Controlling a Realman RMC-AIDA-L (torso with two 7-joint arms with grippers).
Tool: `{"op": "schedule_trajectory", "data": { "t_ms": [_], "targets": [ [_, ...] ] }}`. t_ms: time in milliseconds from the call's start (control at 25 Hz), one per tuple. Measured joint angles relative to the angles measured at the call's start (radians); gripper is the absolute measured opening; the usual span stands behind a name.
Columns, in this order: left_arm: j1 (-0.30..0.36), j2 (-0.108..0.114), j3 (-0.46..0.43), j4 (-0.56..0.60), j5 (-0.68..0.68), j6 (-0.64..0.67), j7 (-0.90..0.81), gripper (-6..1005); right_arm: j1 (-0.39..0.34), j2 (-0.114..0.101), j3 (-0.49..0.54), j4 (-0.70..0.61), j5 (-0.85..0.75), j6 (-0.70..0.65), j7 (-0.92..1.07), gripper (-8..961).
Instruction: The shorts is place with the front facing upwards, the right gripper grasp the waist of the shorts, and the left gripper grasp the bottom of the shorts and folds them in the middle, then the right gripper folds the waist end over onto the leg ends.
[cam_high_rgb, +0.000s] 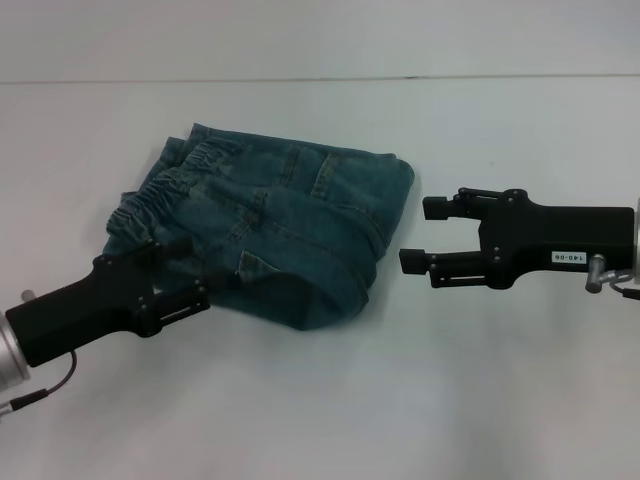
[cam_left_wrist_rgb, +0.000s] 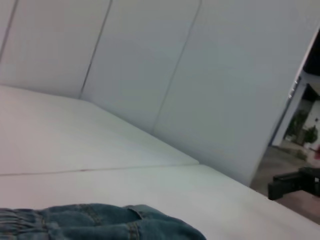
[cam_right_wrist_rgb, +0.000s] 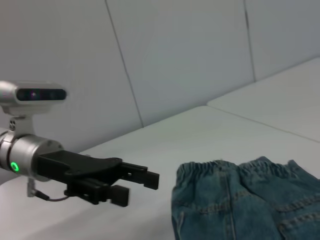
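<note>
The blue-green denim shorts (cam_high_rgb: 290, 235) lie folded in a bundle on the white table (cam_high_rgb: 320, 400), left of centre. The ruched waist (cam_high_rgb: 185, 170) runs along the bundle's left side, and a rounded fold faces right. The leg ends are hidden in the fold. My left gripper (cam_high_rgb: 178, 272) hovers at the waist side, open, with nothing between its fingers. In the right wrist view the left gripper (cam_right_wrist_rgb: 142, 185) stands a small gap away from the shorts (cam_right_wrist_rgb: 240, 205). My right gripper (cam_high_rgb: 413, 235) hovers open just right of the fold, apart from the cloth.
The white table stretches on all sides, with a seam line (cam_high_rgb: 320, 80) across the back. Grey wall panels (cam_left_wrist_rgb: 200, 75) stand behind. The left wrist view shows a strip of the shorts (cam_left_wrist_rgb: 100, 222) and the right gripper (cam_left_wrist_rgb: 295, 182) far off.
</note>
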Motion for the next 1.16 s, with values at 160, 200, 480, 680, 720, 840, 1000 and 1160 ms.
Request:
{"op": "schedule_trajectory", "data": {
  "t_ms": [160,200,480,680,720,840,1000,1160],
  "targets": [
    [0.004,0.000,0.025,0.037,0.011,-0.007,-0.030,710,0.001,0.000,-0.002,0.016,-0.001,0.013,-0.002,897],
    [0.004,0.000,0.025,0.039,0.013,-0.007,-0.035,743,0.001,0.000,-0.002,0.019,-0.001,0.013,-0.002,897],
    [0.000,-0.001,0.026,0.043,0.015,-0.005,-0.040,915,0.000,0.002,-0.004,0.022,-0.001,0.011,-0.002,897],
    [0.002,-0.002,0.026,0.044,0.015,-0.008,-0.040,950,0.000,0.002,-0.005,0.023,-0.001,0.008,0.001,897],
    [0.002,-0.002,0.026,0.044,0.015,-0.008,-0.040,950,0.000,0.002,-0.005,0.023,-0.001,0.008,0.001,897],
    [0.002,-0.003,0.026,0.045,0.015,-0.015,-0.040,950,0.001,0.002,-0.005,0.023,0.002,0.008,0.003,897],
    [0.002,-0.005,0.026,0.045,0.015,-0.021,-0.040,950,0.003,0.003,-0.005,0.023,0.005,0.009,0.004,897],
    [0.001,-0.005,0.026,0.045,0.015,-0.021,-0.039,950,0.004,0.003,-0.005,0.023,0.005,0.009,0.005,897]
  ]
}}
